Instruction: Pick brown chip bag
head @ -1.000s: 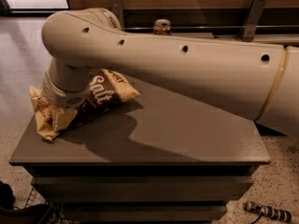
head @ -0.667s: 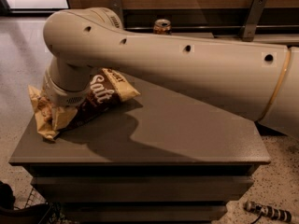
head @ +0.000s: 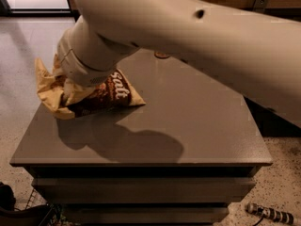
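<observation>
The brown chip bag [head: 110, 94] hangs in my gripper over the left back part of the grey table [head: 188, 126]. Its middle is dark brown with white "Salt" lettering, and its crinkled pale yellow end [head: 47, 86] hangs over the table's left edge. My thick white arm [head: 188, 27] comes in from the upper right and covers part of the bag's left end. My gripper [head: 71, 91] sits at the arm's end, shut on the left part of the bag. The wrist hides most of it.
A small round object [head: 162, 55] shows at the table's far edge, just under the arm. Drawers front the table below its top. On the speckled floor a wire basket [head: 37, 213] sits at bottom left and a striped cylindrical object [head: 270, 214] at bottom right.
My arm now sits higher and covers more of the top of the picture. The arm's end has lifted the bag off its earlier spot.
</observation>
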You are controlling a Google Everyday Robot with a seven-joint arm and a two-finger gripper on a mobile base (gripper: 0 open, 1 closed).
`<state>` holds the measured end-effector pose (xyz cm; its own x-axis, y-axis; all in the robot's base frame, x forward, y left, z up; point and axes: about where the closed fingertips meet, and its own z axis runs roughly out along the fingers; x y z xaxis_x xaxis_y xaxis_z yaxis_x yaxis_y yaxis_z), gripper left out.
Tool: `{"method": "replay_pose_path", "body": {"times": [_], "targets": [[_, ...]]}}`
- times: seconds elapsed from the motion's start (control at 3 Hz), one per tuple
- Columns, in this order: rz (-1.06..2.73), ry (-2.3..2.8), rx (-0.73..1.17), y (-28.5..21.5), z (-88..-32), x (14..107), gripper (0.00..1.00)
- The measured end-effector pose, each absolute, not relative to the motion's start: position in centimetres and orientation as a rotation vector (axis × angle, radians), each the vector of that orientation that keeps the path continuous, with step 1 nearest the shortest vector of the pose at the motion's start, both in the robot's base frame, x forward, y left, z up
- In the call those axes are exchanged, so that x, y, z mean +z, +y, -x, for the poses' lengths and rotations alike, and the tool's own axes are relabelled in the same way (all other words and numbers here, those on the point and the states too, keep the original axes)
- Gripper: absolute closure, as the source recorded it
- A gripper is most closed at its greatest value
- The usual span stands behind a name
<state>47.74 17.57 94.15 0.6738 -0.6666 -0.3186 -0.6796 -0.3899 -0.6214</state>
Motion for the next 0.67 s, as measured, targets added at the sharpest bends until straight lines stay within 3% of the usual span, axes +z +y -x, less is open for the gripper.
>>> {"method": "replay_pose_path", "body": {"times": [0.67], "targets": [[1.876, 0.925, -0.154, 9.1, -46.3, 103.0, 1.00]]}}
